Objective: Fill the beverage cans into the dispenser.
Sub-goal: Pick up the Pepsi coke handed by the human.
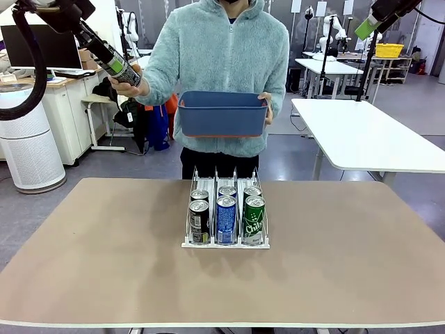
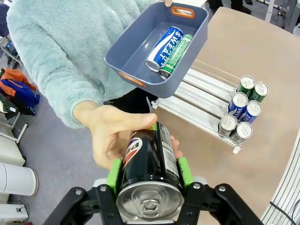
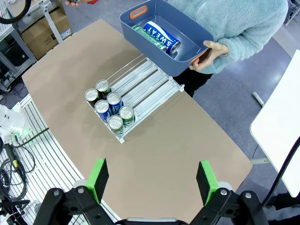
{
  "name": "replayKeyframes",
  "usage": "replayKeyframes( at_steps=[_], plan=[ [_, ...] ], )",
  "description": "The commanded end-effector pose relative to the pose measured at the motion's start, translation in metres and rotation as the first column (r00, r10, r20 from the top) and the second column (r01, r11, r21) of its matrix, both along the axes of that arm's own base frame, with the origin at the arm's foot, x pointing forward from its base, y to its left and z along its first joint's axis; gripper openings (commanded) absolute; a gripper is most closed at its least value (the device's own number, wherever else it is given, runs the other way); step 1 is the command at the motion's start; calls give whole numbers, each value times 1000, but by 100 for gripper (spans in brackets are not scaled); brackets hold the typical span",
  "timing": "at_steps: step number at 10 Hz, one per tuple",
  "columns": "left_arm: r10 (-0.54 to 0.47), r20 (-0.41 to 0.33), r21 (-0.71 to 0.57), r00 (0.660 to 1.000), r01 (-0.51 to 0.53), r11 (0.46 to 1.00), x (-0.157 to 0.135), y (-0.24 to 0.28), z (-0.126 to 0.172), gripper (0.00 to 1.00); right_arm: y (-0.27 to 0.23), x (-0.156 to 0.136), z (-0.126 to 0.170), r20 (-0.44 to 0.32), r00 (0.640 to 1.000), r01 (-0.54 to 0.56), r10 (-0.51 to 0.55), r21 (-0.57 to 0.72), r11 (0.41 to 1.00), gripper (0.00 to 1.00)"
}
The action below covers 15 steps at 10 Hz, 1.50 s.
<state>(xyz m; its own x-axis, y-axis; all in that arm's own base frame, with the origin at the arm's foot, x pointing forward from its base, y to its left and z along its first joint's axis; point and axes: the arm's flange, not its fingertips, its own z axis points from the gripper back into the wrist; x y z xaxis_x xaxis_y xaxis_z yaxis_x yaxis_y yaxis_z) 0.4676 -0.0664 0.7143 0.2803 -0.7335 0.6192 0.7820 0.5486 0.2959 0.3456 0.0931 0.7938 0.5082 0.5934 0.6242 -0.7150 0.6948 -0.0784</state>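
The right pincer (image 3: 152,180) hangs high over the worktop (image 3: 187,136) with its jaws apart. Below it the dispenser (image 3: 145,83) sits mid-worktop, its six cans (image 1: 227,219) packed two per lane at the 6 o'clock end against the lip. Beyond, at 12 o'clock, a person holds a blue bin (image 1: 222,115) with a blue can (image 2: 164,47) and a green can (image 2: 177,55) lying inside, while up at 10 o'clock the left pincer (image 2: 149,172) is clamped on a black can (image 2: 147,147) that the person's hand (image 2: 110,136) also holds.
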Motion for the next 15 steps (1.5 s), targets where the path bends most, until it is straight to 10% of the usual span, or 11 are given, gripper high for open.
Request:
replayKeyframes(
  at_steps=[1, 15],
  plan=[
    [12, -14, 19, 1000, -12, 1000, -4, 2, 1, 0, 0, 0, 0, -2, 1000, 7, -7, 5, 1000, 100],
    [-4, -1, 12, 1000, 4, 1000, -1, 0, 1, 0, 0, 0, 0, -2, 1000, 7, -7, 5, 1000, 100]
  ],
)
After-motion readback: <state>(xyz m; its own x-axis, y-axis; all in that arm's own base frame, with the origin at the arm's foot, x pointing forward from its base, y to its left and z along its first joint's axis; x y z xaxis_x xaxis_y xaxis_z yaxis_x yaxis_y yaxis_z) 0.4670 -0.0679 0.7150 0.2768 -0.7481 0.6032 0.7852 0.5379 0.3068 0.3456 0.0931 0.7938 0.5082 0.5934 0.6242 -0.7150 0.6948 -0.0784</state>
